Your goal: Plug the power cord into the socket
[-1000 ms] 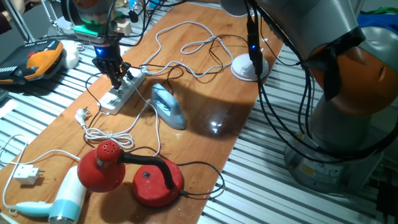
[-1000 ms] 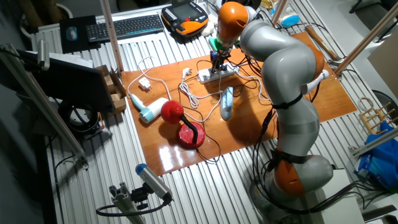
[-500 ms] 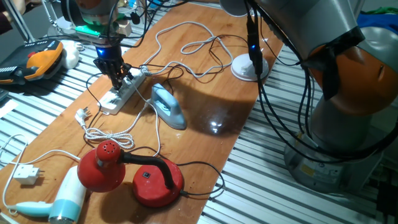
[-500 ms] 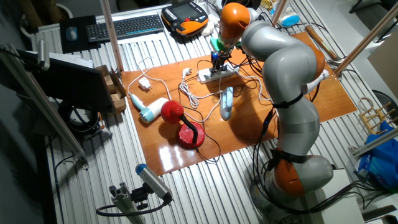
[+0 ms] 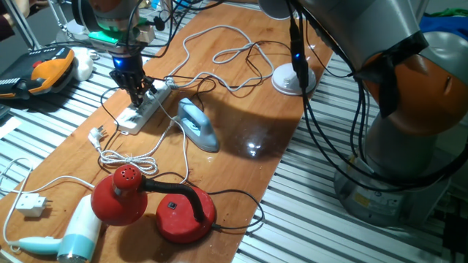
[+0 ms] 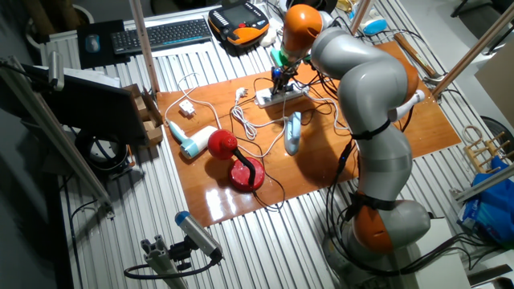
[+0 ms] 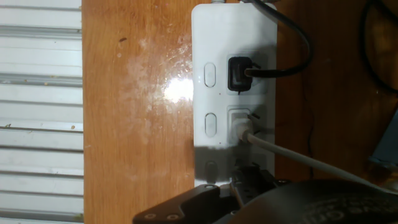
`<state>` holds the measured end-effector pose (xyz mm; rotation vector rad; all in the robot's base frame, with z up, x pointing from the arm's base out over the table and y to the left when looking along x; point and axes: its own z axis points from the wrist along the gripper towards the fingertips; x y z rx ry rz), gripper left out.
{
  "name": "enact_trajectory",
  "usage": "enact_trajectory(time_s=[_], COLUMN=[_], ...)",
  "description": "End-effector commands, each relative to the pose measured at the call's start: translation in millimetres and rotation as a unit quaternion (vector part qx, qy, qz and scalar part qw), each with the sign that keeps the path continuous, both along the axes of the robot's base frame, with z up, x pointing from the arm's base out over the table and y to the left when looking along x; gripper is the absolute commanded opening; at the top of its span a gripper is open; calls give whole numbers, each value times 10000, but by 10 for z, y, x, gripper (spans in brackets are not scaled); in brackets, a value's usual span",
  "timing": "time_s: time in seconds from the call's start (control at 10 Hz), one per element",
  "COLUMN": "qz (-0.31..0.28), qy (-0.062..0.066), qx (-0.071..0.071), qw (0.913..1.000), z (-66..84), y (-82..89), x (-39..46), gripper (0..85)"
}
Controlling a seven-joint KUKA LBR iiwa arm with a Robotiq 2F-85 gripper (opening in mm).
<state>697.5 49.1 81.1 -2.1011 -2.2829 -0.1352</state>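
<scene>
On the wooden desk (image 5: 241, 124) a blue-grey iron (image 5: 197, 124) lies near the middle, a red lamp (image 5: 157, 203) stands at the near end beside a white-and-teal hair dryer (image 5: 69, 237) and a small white adapter block (image 5: 31, 205), while a white round base (image 5: 294, 78) sits at the far edge.

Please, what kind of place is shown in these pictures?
Probably a robotics lab: a grey and orange robot arm works at a wooden board on metal rails, with an orange teach pendant and a black keyboard behind.
</scene>
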Motion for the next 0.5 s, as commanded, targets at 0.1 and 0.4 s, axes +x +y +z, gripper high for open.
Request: enact_trajectory(time_s=[0.1, 0.4], qz=[20, 27], qy=[6, -2], qx=[-21, 2], qw=[10000, 10000], z=[-12, -20], y=[1, -6], x=[11, 18], gripper=[0, 0])
